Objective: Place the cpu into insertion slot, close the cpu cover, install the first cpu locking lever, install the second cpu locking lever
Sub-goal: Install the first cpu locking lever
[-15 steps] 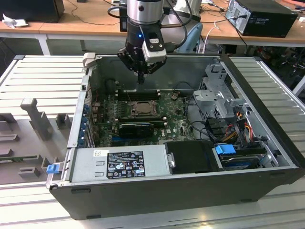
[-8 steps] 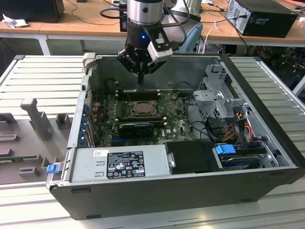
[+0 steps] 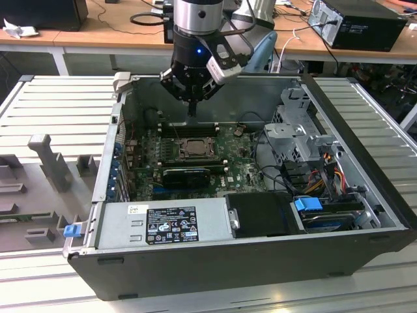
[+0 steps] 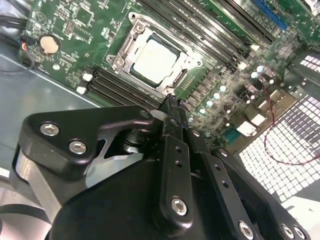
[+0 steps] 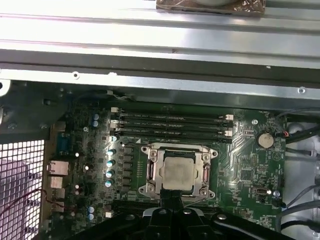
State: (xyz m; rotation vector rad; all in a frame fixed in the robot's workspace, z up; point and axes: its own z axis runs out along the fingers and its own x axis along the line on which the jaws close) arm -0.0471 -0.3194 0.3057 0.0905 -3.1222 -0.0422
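1. An open computer case [image 3: 228,267] lies in the middle of the exterior view. A green motherboard [image 3: 242,166] covers its floor.
2. The gripper [image 3: 192,112] hangs in the upper middle of the exterior view. It is inside the case mouth, above the memory slots [image 3: 189,128] and just behind the socket area.
3. Its jaws are pressed together into one thin tip with nothing between them. In both wrist views the tip [image 4: 171,102] [image 5: 172,195] stands apart from the board.
4. The cpu [image 3: 194,149] sits in the insertion slot [image 4: 116,61] at the centre of the board. It lies flat with its pale metal face up [image 4: 156,59] [image 5: 178,171].
5. The cpu cover [image 5: 204,172] lies flat on the socket, and its cut-out frames the chip. The locking levers are too thin for their position to be made out.
6. The chip is close to square, so no long axis stands out. Its edges run parallel to the memory slots, which cross from the exterior view's left to its right.
7. A long black card [image 3: 187,175] lies just below the socket in the exterior view. Below that is a silver power supply [image 3: 163,225] at the lower left of the case.
8. At the exterior view's right are a metal drive cage [image 3: 296,134] and a bundle of cables [image 3: 329,173], well apart from the socket.
9. A coin battery [image 5: 264,140] sits on the board beside the socket.
10. Nothing lies over the chip's face. The nearest tall thing is the case's back wall [image 5: 160,50], behind the memory slots.
11. Grey fixtures [image 3: 49,163] stand outside the case at the exterior view's left.
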